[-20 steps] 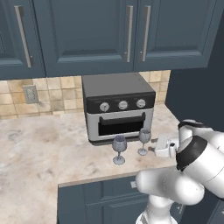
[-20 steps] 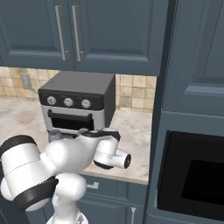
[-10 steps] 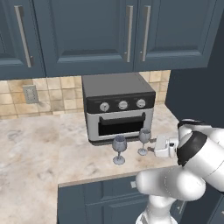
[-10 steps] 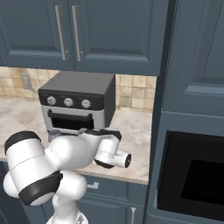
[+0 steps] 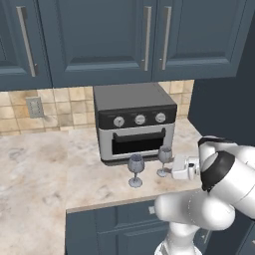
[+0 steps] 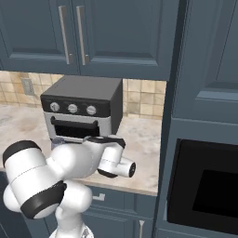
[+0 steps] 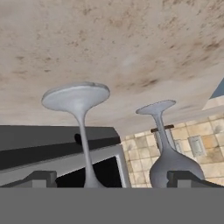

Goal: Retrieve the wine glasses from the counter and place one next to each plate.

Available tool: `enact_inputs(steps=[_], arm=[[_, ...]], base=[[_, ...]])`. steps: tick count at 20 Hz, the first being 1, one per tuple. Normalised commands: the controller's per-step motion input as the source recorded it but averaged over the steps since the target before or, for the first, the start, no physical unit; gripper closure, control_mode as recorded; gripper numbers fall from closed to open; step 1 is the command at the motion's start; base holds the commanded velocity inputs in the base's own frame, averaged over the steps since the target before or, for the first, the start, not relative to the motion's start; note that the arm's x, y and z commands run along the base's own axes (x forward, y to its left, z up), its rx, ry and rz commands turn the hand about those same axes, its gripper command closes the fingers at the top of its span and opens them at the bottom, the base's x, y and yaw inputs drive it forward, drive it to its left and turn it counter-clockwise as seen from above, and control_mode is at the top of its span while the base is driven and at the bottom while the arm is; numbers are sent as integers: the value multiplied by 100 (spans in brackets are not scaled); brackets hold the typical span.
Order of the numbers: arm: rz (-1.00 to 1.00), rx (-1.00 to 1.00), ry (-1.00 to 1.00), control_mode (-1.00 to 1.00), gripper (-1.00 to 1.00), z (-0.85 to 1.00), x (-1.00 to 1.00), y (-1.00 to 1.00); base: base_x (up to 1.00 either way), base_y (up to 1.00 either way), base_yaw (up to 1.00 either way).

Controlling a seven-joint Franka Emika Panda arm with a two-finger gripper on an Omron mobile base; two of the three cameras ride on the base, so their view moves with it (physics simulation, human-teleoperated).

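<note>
Two clear bluish-grey wine glasses stand upright on the marble counter [image 5: 40, 179] in front of the toaster oven: a left glass [image 5: 135, 169] and a right glass [image 5: 165, 159]. My gripper [image 5: 170, 166] reaches in level from the right and sits right beside the right glass. The hand view is rolled upside down. There the nearer glass [image 7: 84, 131] has its stem between my open fingertips [image 7: 40, 177], left of centre, and the farther glass [image 7: 168, 162] is behind it. My gripper [image 7: 113, 179] holds nothing. The plates are out of view.
A grey and black toaster oven [image 5: 134, 122] stands close behind the glasses, also seen from the other side [image 6: 81, 109]. Dark blue upper cabinets [image 5: 99, 40] hang above. A tall cabinet with a black built-in oven [image 6: 209, 186] bounds the counter [image 6: 139, 135] on the right.
The arm's elbow has shifted slightly. The hand stays beside the right glass with its jaws wide. Neither glass has moved.
</note>
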Motion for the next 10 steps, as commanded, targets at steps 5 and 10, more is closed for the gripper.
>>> enact_inputs(steps=[5,10], arm=[[0,0,0,-100,-100,0,0,13],[0,0,0,-100,-100,0,0,6]], base=[[0,0,0],[0,0,0]])
